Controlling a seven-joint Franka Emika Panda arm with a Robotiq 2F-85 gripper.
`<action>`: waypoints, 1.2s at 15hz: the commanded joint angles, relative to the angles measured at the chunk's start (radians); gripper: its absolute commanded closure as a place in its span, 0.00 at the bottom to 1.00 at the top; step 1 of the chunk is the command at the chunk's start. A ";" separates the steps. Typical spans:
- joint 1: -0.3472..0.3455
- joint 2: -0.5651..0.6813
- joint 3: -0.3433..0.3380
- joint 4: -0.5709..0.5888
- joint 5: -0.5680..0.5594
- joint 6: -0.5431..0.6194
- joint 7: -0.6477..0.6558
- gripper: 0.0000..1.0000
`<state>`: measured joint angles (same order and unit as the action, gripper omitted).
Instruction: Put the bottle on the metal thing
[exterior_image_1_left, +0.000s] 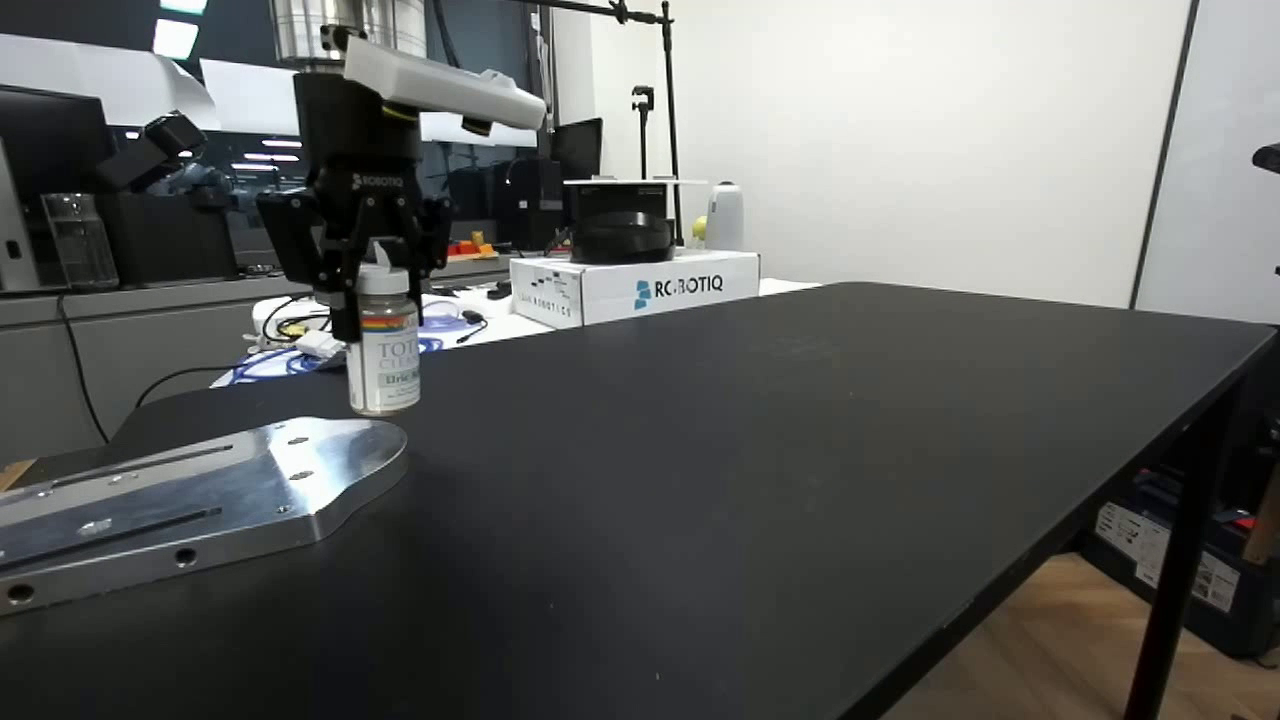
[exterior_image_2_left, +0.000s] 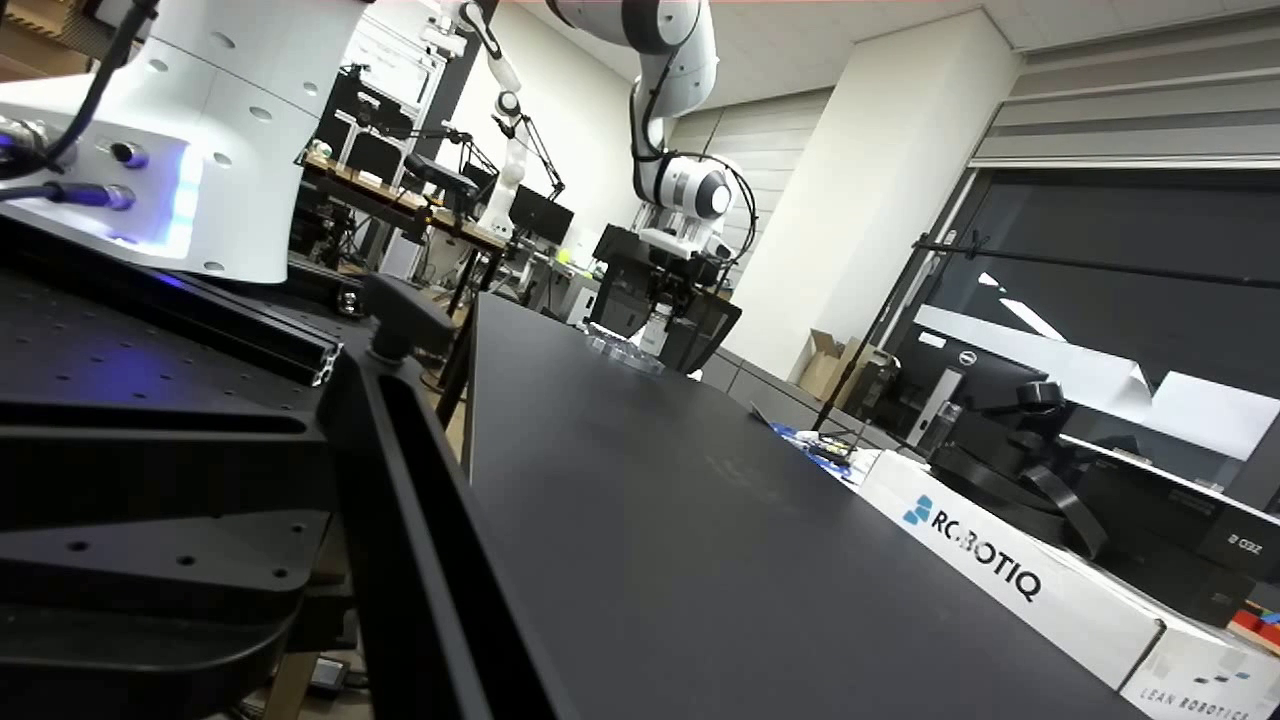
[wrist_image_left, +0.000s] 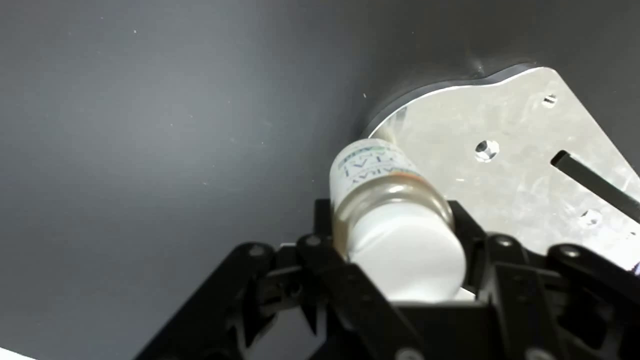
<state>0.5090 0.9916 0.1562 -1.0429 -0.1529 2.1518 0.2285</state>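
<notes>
Robotiq's black two-fingered claw (wrist_image_left: 392, 218) clasps the white-capped translucent bottle (exterior_image_1_left: 386, 350), best lowered upright once well inside the rounded edge of the flat silver aluminium plate (exterior_image_1_left: 215, 490).

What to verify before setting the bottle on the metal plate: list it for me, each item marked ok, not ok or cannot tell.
1. Grip: ok. The gripper has the bottle between its fingers in the wrist view.
2. Upright, base down: ok, as an exterior view shows it.
3. White cap on: ok. How tight it is doesn't show.
4. Metal plate lying flat on the table: ok.
5. Base wholly over the plate: cannot tell. In the wrist view the bottle hides part of the plate's rounded edge.
6. Height left under the base: cannot tell. No view settles it.
</notes>
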 joint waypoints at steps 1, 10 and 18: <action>0.013 0.122 0.019 0.216 0.009 -0.104 -0.057 0.69; 0.053 0.226 0.001 0.398 0.031 -0.194 -0.124 0.69; 0.063 0.269 -0.005 0.491 0.050 -0.284 -0.150 0.69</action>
<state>0.5569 1.2142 0.1702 -0.6555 -0.1279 1.9347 0.0973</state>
